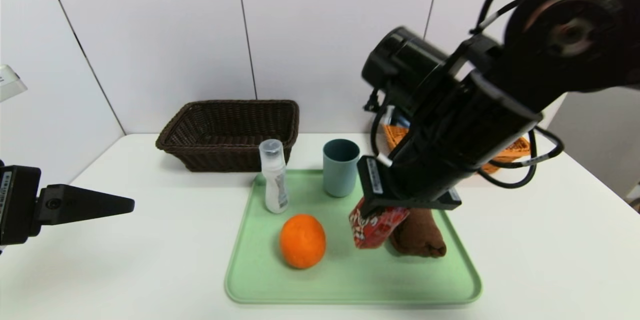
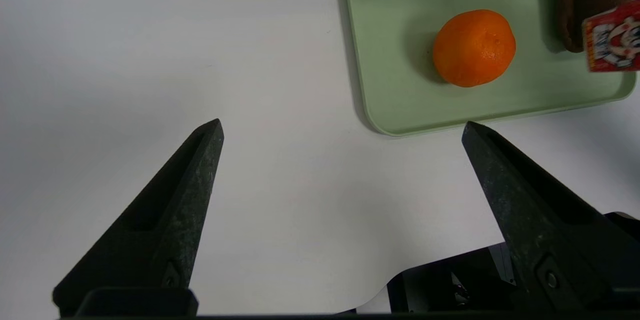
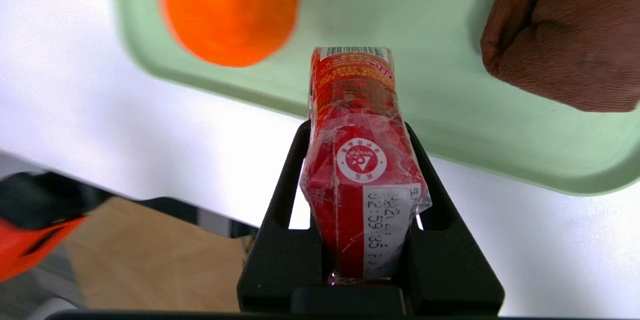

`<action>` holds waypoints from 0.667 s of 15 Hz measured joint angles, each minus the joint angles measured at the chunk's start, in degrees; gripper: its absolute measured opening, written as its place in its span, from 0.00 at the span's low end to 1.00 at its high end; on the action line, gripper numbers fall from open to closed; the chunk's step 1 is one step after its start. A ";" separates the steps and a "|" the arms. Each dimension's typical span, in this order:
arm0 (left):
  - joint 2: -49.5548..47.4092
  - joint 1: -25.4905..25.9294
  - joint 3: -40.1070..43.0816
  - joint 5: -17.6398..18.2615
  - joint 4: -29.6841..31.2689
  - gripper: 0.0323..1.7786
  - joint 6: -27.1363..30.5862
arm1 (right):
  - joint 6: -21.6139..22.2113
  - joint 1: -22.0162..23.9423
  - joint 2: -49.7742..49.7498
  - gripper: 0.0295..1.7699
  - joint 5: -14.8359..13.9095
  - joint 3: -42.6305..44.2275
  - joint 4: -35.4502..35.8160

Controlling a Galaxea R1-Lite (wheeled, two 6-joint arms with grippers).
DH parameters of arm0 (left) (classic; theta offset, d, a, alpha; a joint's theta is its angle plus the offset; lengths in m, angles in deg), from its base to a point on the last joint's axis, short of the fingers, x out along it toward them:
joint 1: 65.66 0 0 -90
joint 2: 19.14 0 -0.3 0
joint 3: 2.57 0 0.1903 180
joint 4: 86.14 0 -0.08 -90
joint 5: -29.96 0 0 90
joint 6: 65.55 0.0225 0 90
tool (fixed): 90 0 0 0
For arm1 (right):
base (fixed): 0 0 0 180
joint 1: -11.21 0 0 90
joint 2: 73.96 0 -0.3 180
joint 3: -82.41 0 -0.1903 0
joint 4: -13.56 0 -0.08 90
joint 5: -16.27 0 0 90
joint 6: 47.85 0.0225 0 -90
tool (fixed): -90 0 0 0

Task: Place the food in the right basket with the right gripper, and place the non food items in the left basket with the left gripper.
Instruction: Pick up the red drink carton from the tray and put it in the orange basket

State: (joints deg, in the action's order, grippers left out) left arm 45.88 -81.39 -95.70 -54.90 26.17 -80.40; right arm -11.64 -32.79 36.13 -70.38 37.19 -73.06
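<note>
My right gripper is shut on a red drink carton and holds it just above the green tray; the carton fills the space between the jaws. On the tray lie an orange, a white bottle, a teal cup and a rolled brown cloth. The dark left basket stands behind the tray. The orange right basket is mostly hidden behind my right arm. My left gripper hangs open over bare table, left of the tray, holding nothing.
The white table ends at a wall close behind the baskets. Its front edge shows in the left wrist view, just below the left gripper. My right arm and its cables reach over the tray's back right corner.
</note>
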 joint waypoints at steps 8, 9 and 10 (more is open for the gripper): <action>-0.12 -0.21 0.01 0.26 0.10 0.95 0.09 | 1.49 24.03 -9.07 0.21 1.55 -0.20 22.08; -0.15 -0.21 0.01 0.28 0.10 0.95 0.05 | 2.28 26.23 -8.22 0.21 2.35 -0.35 22.52; -0.23 -0.21 0.15 0.28 0.06 0.95 0.02 | 2.69 27.89 -7.03 0.21 3.29 -0.57 22.75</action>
State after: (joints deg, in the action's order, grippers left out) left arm 45.65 -81.60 -95.56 -54.62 26.23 -80.38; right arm -8.94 -4.90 29.10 -67.09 36.62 -50.31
